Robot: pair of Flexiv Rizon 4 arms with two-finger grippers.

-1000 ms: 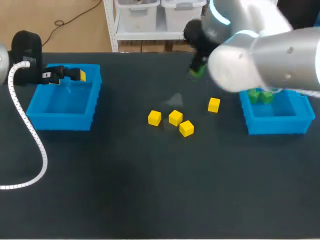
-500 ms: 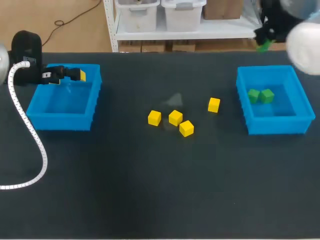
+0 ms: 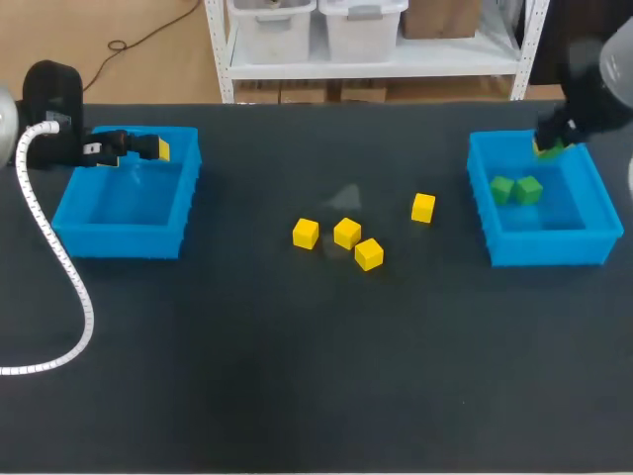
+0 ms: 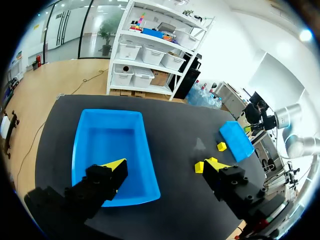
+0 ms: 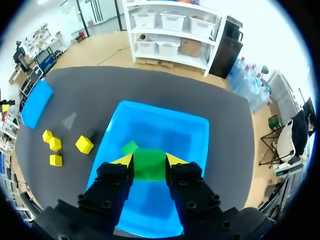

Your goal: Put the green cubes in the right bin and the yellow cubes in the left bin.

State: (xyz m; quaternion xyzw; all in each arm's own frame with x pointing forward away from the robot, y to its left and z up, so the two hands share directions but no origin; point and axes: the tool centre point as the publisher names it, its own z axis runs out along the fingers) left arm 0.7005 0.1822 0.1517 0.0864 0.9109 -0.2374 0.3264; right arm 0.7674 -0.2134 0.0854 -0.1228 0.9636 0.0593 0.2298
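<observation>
Left claw (image 4: 165,165): hangs over the far edge of the left bin (image 3: 119,240), fingers spread wide, nothing between them. No cubes show in that bin. Middle of the table (image 3: 297,386): four yellow cubes loose, three bunched close together (image 3: 347,233), a fourth (image 3: 423,207) apart from them and nearer the right bin (image 3: 549,247). Right bin holds two green cubes (image 3: 515,189) side by side toward its far half. Right claw (image 5: 150,161): above that bin, fingers closed from both sides on a third green cube (image 5: 150,169), clear of the floor of the bin. Likely step: release. Risks, as I judge them: the head view puts the claw close to the far wall, so a drop from up here could clip the rim or bounce off the cubes beneath and hop out onto the table. Lowering first would cut that. The lone yellow cube near the right bin is a long reach for the left arm.
</observation>
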